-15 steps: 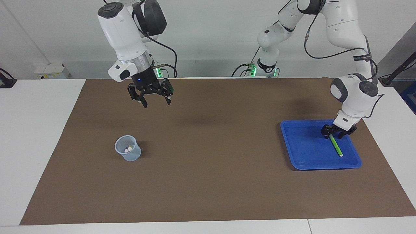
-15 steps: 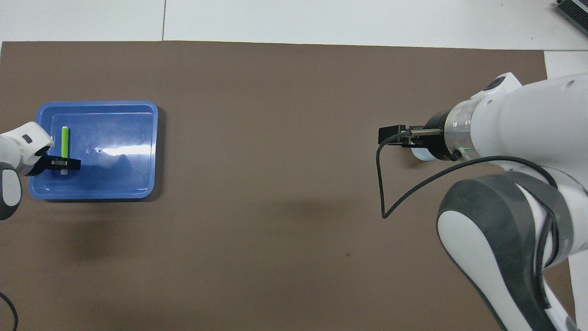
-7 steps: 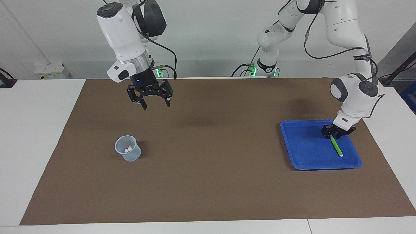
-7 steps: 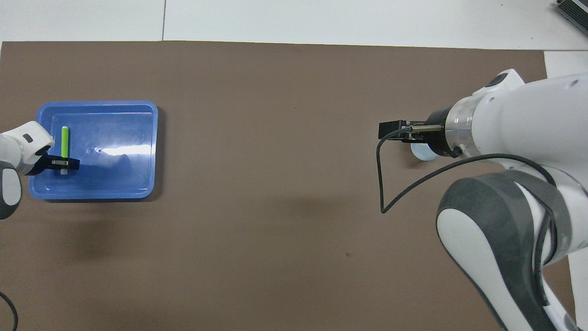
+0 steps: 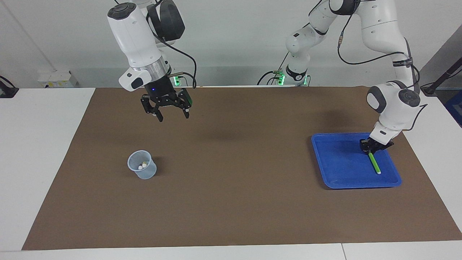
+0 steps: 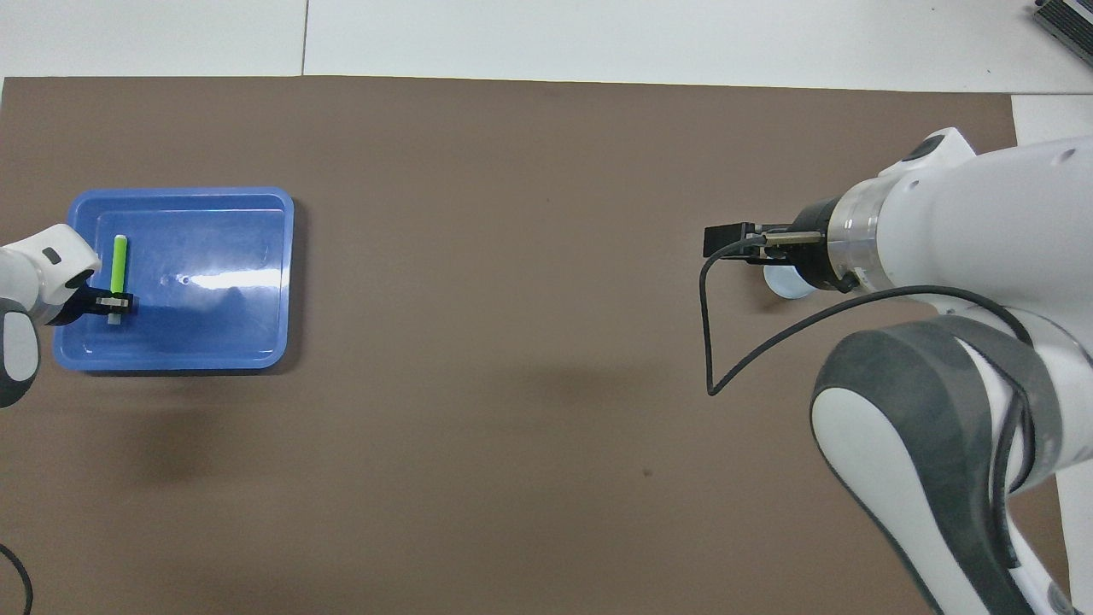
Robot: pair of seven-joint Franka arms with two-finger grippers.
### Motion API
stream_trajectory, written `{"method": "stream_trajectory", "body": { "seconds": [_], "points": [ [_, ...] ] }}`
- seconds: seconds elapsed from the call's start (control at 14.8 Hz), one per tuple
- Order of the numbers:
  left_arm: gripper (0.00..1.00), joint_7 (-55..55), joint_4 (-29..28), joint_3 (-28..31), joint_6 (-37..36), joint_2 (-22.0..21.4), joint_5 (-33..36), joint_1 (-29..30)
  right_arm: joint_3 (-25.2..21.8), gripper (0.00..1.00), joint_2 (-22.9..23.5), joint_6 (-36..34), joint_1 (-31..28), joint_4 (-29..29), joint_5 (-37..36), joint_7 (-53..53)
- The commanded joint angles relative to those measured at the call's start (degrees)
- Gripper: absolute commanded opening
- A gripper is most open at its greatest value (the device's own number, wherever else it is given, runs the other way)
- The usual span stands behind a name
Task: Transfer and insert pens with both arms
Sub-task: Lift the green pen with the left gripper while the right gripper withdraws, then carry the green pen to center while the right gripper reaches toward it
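While the left claw (image 5: 371, 150) pinches it, the green pen (image 5: 374, 164) lies in the tray (image 5: 335, 162).

No legible txt, labels or nos. anywhere; dark band on left arm (image 5: 401, 64) has print, too small to read.

Bright, even light falls from above. Soft blurred shadows lie on the brown table mat (image 5: 231, 187). White glare streaks the glossy blue plastic tray (image 6: 256, 342). Both views are sharp.
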Motion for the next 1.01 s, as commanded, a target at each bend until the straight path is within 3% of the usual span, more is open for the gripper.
{"method": "stream_trajectory", "body": {
  "seconds": [0.0, 0.27, 0.47, 0.67, 0.94],
  "points": [
    [0.00, 0.16, -0.36, 0.11, -1.27, -0.22, 0.77, -0.17, 0.12, 1.00, 0.31, 0.86, 0.11, 0.05, -0.40, 1.05],
    [0.00, 0.16, 0.42, -0.15, -2.76, -0.30, 0.68, -0.08, 0.12, 1.00, 0.31, 0.94, 0.11, 0.05, -0.40, 1.05],
    [0.00, -0.10, 3.58, -0.94, -8.63, -1.00, -0.98, -0.25, 0.12, 1.00, 0.40, 0.94, 0.11, 0.32, -0.31, 1.14],
    [0.00, -0.37, 6.92, -2.70, -16.19, -3.37, -6.94, -1.83, 0.12, 1.00, 0.83, 1.03, 0.11, 1.20, 2.05, 2.46],
    [0.00, -4.30, 6.76, -3.49, -26.99, -10.48, -18.73, -5.87, 0.12, 1.00, 1.01, 5.24, 0.28, 1.29, 10.48, 9.20]
  ]
}}
